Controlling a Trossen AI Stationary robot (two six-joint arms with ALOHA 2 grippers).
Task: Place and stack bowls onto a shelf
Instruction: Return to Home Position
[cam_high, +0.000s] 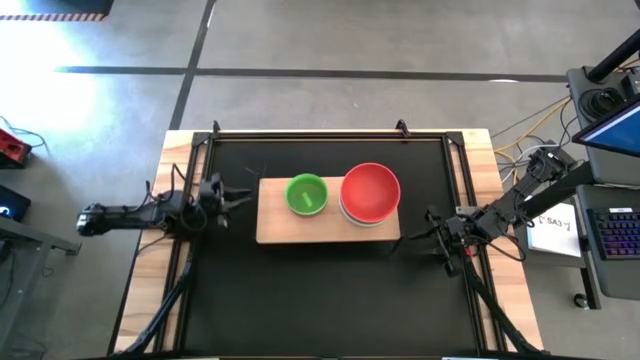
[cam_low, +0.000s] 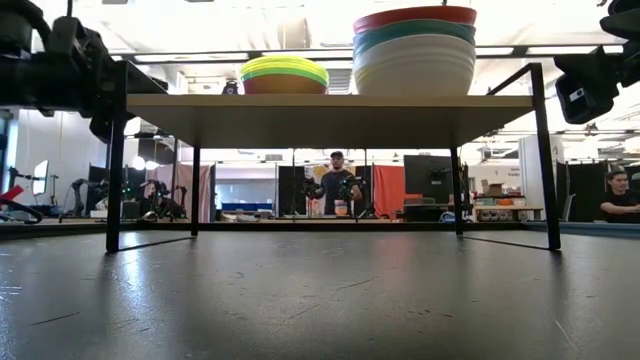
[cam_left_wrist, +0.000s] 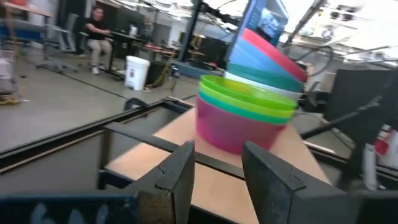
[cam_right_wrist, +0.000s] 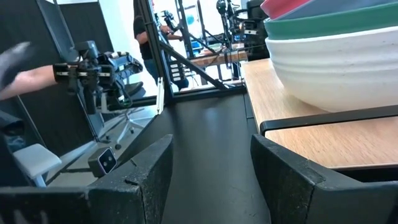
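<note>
All the bowls look put away, so I think the job now is just to bring both arms home. The left gripper (cam_high: 238, 197) is just beside the left end of the shelf (cam_high: 275, 228). Its fingers are wide apart and hold nothing. The right gripper (cam_high: 422, 232) is near the right end of the shelf. It is spread open too, with nothing in it.

To do this well, each arm should first pull straight back, away from the shelf, and only then fold up. The shelf stands on thin black legs (cam_low: 114, 160). A bump there could shake the stacks, so slow and smooth seems best.

The small stack (cam_low: 285, 75) sits on the shelf, a bit left of the middle. The bright green bowl (cam_high: 306, 194) is on top and the magenta bowl (cam_left_wrist: 227, 130) is at the bottom. The big stack (cam_low: 415, 55) sits just beside it on the right. It has the red bowl (cam_high: 370, 192) on top and the white bowl (cam_right_wrist: 336, 68) at the bottom.

The bowls are smooth, shiny plastic. They are round with sloping sides, so each one sits snugly inside the one below. The shelf is a flat, plain board of pale wood. The black mat (cam_high: 330, 300) under it is dull and has little scratches
</note>
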